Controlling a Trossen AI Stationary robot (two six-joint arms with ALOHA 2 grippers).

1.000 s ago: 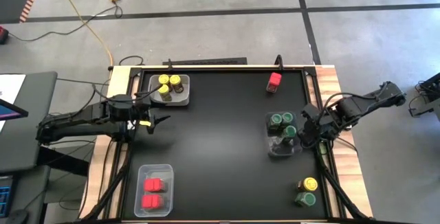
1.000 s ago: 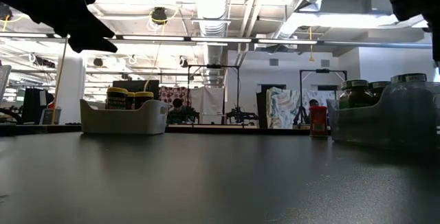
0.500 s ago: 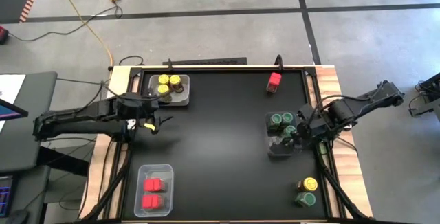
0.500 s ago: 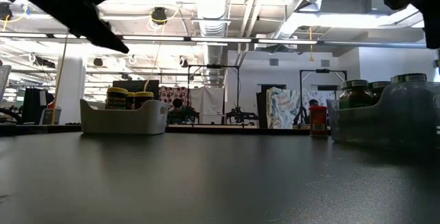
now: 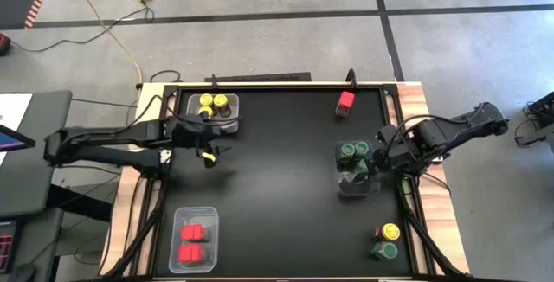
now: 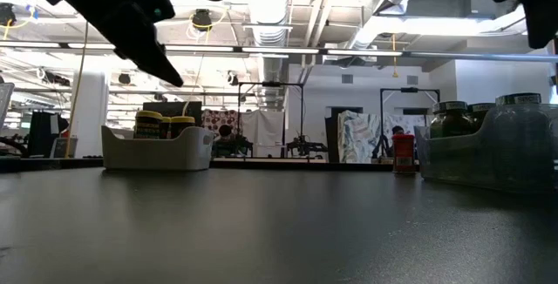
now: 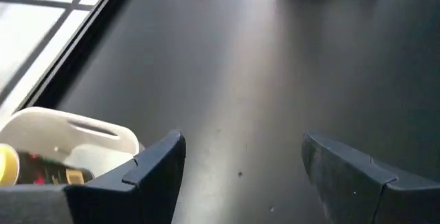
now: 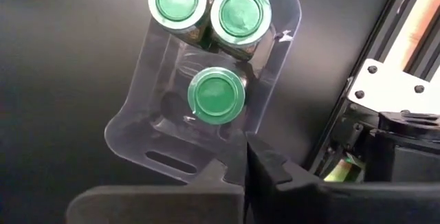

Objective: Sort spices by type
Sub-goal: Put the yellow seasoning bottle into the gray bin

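My left gripper (image 5: pixel 214 154) (image 7: pixel 240 176) hangs open above bare table, just near of the white bin (image 5: pixel 214 112) (image 7: pixel 75 135) that holds the yellow-lidded jars (image 5: pixel 212 105) (image 6: pixel 161 125). My right gripper (image 5: pixel 381 161) (image 8: pixel 245 176) is shut and hovers over the right edge of the clear bin (image 5: pixel 357 187) (image 8: pixel 137 135). That bin holds three green-lidded jars (image 5: pixel 353 154) (image 8: pixel 216 95). One red block (image 5: pixel 345 102) (image 6: pixel 403 153) stands on the table near the far edge. A yellow-lidded jar (image 5: pixel 389 232) and a green-lidded jar (image 5: pixel 384 251) stand at the near right corner.
A clear bin (image 5: pixel 195 265) at the near left holds two red blocks (image 5: pixel 193 240). The middle of the black table (image 5: pixel 277 178) is bare. Raised rails run along the table's left and right sides (image 5: pixel 400 126).
My left gripper has swung toward the table's right, from the left edge out over the table beside the white bin, and it has stayed open. My right gripper has drifted a little toward the far edge beside the green-jar bin. No spice has moved.
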